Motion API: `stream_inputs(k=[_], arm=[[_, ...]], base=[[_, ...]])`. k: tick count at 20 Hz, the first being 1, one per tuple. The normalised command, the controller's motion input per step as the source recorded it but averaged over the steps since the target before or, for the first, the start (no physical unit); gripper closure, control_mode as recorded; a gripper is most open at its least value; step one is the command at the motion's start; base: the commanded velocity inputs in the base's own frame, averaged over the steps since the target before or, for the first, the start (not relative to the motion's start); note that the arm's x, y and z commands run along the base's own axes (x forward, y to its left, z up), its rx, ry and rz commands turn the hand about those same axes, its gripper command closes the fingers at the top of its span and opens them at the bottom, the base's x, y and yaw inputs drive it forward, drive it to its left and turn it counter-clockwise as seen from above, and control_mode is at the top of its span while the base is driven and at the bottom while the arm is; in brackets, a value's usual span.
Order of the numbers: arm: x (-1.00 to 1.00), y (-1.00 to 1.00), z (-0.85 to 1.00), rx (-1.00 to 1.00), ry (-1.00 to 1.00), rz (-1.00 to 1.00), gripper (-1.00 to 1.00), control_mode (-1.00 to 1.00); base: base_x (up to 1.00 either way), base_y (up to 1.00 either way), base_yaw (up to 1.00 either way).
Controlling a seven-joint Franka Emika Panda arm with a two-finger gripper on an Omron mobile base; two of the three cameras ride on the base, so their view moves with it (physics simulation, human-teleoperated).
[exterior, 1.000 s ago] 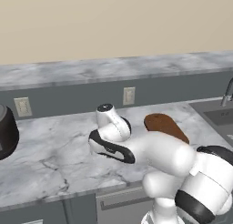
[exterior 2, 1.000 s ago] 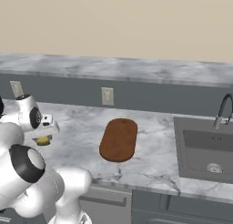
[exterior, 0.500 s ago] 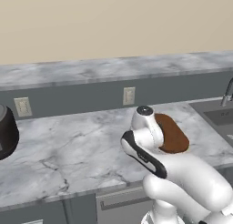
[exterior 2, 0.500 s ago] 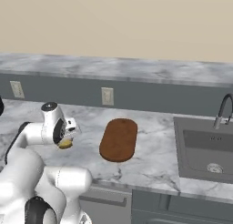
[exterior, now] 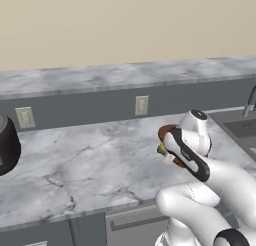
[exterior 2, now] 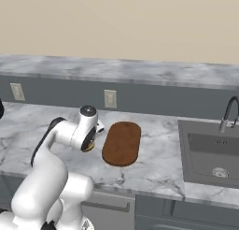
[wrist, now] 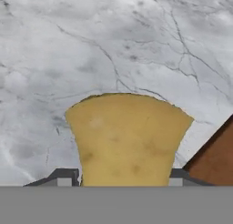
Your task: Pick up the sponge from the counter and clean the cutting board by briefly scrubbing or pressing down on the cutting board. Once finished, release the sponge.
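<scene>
— Mustard-yellow and wedged tight: what is your hand carrying?

— You have the sponge pinched between both fingers, one dark tip on each side of it. In the hand view it hangs over bare marbled counter, with a reddish-brown corner of the cutting board at the lower right edge.

— Where is the board from your base cameras?

— In the right base view the cutting board lies flat on the counter, its long axis running away from you, between the arm and the sink. The hand sits just beside the board's left edge, a sliver of sponge showing beneath it. Whether the sponge touches the stone, you cannot tell.

— And the sink basin?

— Grey, set into the counter at the right, a drain in its floor and a dark faucet curving over the back rim.

— Anything else on the left?

— In the left base view a black rounded appliance sits at the counter's far left edge, well apart from the board, which the arm largely covers. Two wall outlets are set in the grey backsplash.
</scene>
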Motion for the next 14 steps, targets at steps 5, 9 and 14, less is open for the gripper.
stream_inputs(k=[5, 9, 14], arm=[[0.25, -0.56, -0.02, 0.00, 0.11, 0.16, 1.00, -1.00], [0.26, -0.48, -0.02, -0.01, 0.08, 0.16, 1.00, -1.00], [0.31, -0.50, -0.10, -0.03, 0.06, 0.17, 1.00, -1.00]], base=[[0.00, 0.00, 0.00], [0.00, 0.00, 0.00], [0.00, 0.00, 0.00]])
